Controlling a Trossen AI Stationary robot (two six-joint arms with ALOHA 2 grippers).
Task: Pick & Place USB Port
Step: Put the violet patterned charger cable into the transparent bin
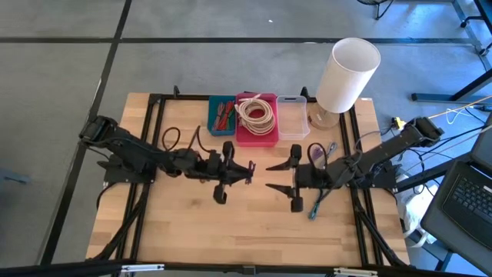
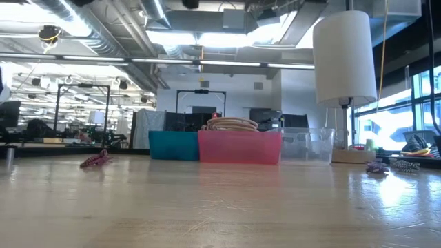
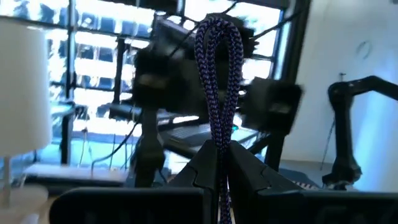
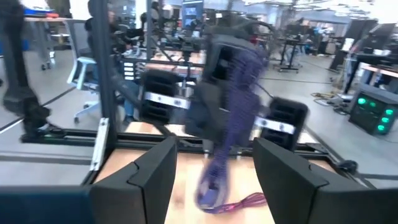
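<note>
A purple braided USB cable (image 3: pixel 217 74) is folded into a loop that sticks out past the fingertips of my left gripper (image 3: pixel 217 163), which is shut on it. My left gripper (image 1: pixel 247 169) is above the table's middle, pointing toward the right arm. My right gripper (image 1: pixel 271 176) faces it from the right, open and a short way off. In the right wrist view the cable (image 4: pixel 239 106) hangs blurred from the left gripper, in front of my right gripper (image 4: pixel 214 171), whose fingers stand apart on either side. Neither gripper shows in the low view. My left gripper pinches the folded purple cable between its two fingers (image 3: pixel 249 171), both strands side by side (image 3: pixel 217 146). The loop stands out beyond the fingertips. The rest of the cable hangs below the gripper, lifted clear of the table as far as the right wrist view shows.
Along the far edge stand a teal bin (image 1: pixel 221 114) with red cables, a pink bin (image 1: pixel 256 135) holding a coiled cream cable, a clear bin (image 1: pixel 292 127) and a white lamp (image 1: pixel 346 73). A blue cable (image 1: pixel 317 204) lies by the right arm. A reddish cable (image 2: pixel 94 160) lies on the wood.
</note>
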